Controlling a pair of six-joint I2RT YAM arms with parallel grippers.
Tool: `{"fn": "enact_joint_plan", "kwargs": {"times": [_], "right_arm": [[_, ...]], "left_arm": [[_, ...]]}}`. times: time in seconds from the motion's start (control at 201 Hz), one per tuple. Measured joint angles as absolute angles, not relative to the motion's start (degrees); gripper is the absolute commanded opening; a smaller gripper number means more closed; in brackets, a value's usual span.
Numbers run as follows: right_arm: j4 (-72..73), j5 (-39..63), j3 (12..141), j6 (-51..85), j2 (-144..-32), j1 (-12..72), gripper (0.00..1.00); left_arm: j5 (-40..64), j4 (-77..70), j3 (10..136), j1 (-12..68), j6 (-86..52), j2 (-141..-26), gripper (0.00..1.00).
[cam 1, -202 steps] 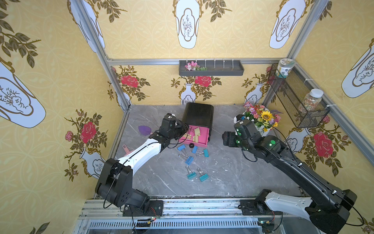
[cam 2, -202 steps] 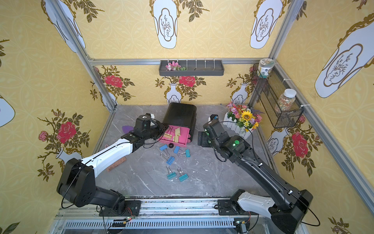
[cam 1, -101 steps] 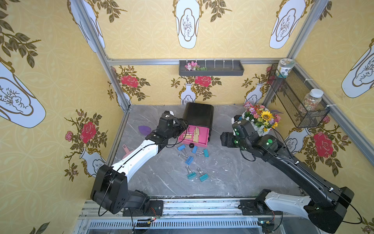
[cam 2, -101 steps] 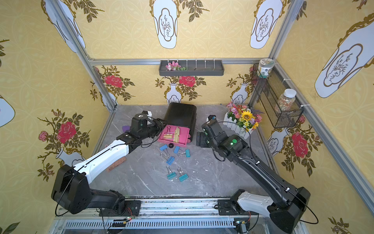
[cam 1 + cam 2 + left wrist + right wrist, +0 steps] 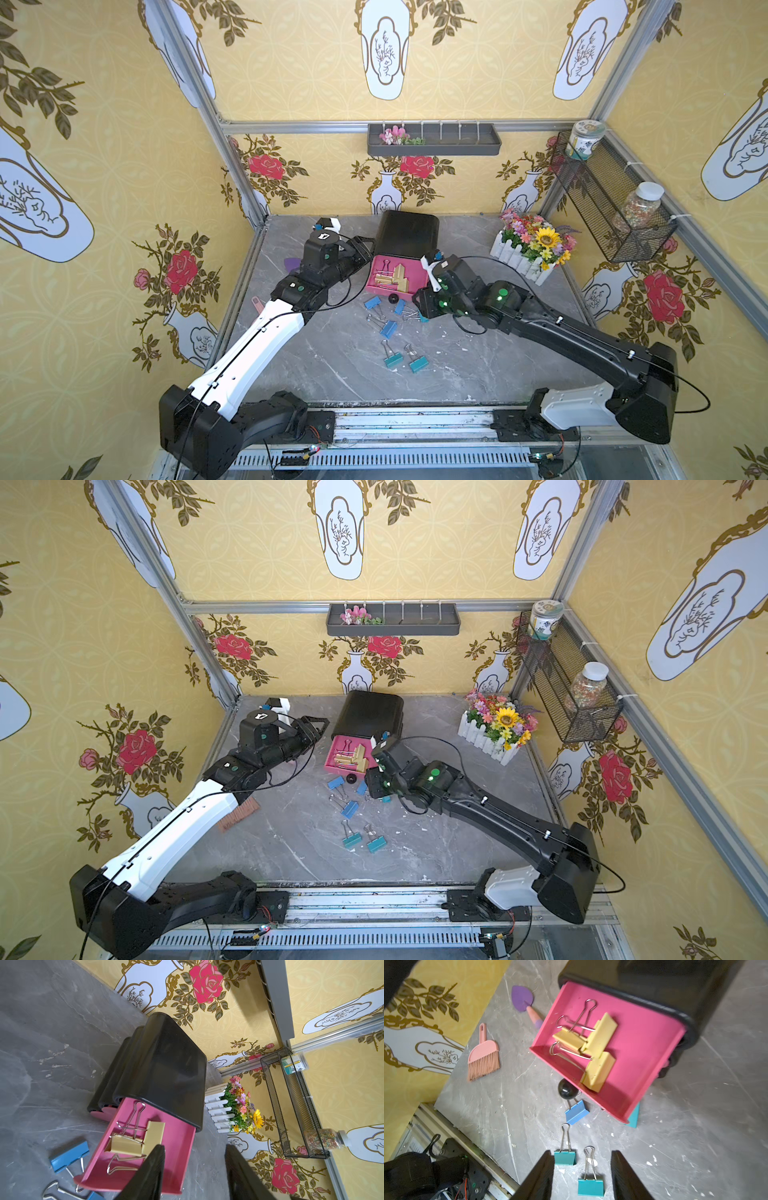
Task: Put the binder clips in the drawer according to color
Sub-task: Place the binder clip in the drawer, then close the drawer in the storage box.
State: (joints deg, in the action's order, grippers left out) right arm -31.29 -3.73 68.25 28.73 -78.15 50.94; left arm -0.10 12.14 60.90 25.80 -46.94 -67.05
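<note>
Now that my left gripper (image 5: 194, 1149) has drawn back beside the drawer (image 5: 633, 1043), jaws apart and empty, all three yellow clips (image 5: 600, 1036) lie inside; I judge that colour done. My right gripper (image 5: 581, 1153), earlier well aside, now hangs unclenched and empty above the loose blue clips (image 5: 389, 328) and teal clips (image 5: 590, 1187).

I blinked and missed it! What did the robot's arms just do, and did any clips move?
The left hand backed away from the pink drawer. The right hand swung in toward the blue and teal clips, holding nothing. The drawer and those clips stayed put.
</note>
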Motion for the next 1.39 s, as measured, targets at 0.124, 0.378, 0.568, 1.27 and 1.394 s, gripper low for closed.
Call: {"fn": "enact_joint_plan", "kwargs": {"times": [0.124,0.378,0.568,1.27,1.394], "right_arm": [[-27.94,-2.74,67.09,29.76,-81.71,53.10,0.38],[-23.99,-3.31,66.30,30.17,-86.94,53.56,0.30],[-22.41,-5.56,66.30,29.93,-89.45,53.52,0.24],[-19.73,-10.87,71.59,28.67,-96.36,51.72,0.14],[-19.73,-11.00,72.55,28.64,-96.82,51.70,0.14]], "left_arm": [[-1.72,14.70,56.42,24.34,-46.96,-62.70,0.52],[-1.76,18.04,46.46,24.21,-49.06,-54.04,0.52],[-1.93,19.03,43.81,24.16,-51.00,-51.37,0.52],[-1.91,19.46,40.77,24.16,-52.51,-49.06,0.52],[-1.91,19.57,40.40,24.16,-52.53,-48.31,0.52]]}}
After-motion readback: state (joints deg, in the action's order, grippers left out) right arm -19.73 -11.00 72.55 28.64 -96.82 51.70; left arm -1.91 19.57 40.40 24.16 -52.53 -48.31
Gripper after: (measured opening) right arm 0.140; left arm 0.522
